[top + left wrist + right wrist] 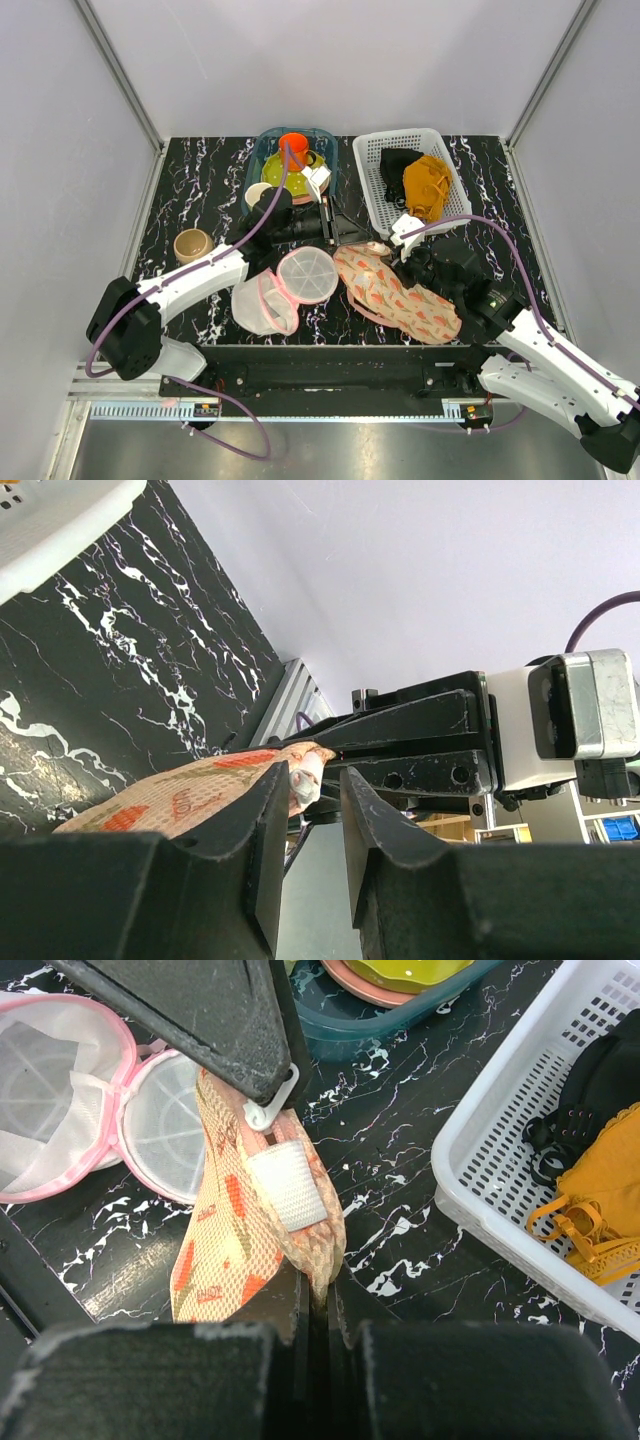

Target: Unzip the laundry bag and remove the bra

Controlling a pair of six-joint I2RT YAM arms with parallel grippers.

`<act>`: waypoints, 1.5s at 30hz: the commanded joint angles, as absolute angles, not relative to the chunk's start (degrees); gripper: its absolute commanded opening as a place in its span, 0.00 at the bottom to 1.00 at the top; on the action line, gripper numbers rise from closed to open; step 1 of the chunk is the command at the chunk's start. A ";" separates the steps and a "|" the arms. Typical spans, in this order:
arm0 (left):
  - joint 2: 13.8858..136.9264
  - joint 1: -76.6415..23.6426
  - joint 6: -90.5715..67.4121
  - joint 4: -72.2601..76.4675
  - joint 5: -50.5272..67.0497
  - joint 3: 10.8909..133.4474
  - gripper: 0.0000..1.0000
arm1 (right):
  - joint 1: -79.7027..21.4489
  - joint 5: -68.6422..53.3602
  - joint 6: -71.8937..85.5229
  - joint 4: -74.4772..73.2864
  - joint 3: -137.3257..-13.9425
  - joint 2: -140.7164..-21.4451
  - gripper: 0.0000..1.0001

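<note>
The laundry bag [398, 292], peach with red-green print, is held up over the table's front centre-right, closed. My right gripper [406, 258] is shut on its far edge; in the right wrist view the jaws [317, 1305] pinch a fold of the bag [225, 1250] just below a white strap tab [288, 1188]. My left gripper [340, 228] is at the bag's far-left end. In the left wrist view the jaws [315, 780] stand a little apart, with the pale zip pull [303, 786] at the tip of one finger and the bag [170, 798] beside it. The bra is hidden.
A round white mesh pouch with a pink rim [288, 285] lies open left of the bag. A white basket [372, 190] at the back right holds a black garment [398, 163] and a mustard one [427, 185]. A teal bin [260, 152] holds dishes. A beige cup [193, 244] stands left.
</note>
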State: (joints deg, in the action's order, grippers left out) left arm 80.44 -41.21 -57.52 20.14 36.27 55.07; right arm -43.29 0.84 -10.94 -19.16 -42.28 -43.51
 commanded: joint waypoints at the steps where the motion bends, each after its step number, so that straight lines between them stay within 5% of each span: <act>1: 79.72 -41.13 -57.74 23.73 37.62 55.02 0.27 | -43.59 2.46 -11.69 -14.68 -42.80 -42.80 0.00; 8: 79.28 -41.13 -57.57 23.64 37.53 54.67 0.19 | -43.59 2.72 -11.69 -14.68 -42.71 -43.07 0.00; 14: 78.49 -41.13 -57.48 23.91 37.18 54.49 0.00 | -43.59 2.90 -11.69 -14.68 -42.71 -43.07 0.00; 37: 64.34 -35.69 -53.62 15.75 25.66 45.17 0.00 | -43.51 5.27 -8.09 -22.85 -44.82 -35.86 0.00; 45: 63.28 -32.78 -52.48 12.14 25.40 40.43 0.00 | -43.59 -0.27 -6.06 -25.57 -45.62 -25.14 0.00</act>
State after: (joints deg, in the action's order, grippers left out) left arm 63.44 -35.83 -54.43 14.50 28.77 42.41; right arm -43.62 -0.73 -7.20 -24.45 -42.59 -31.14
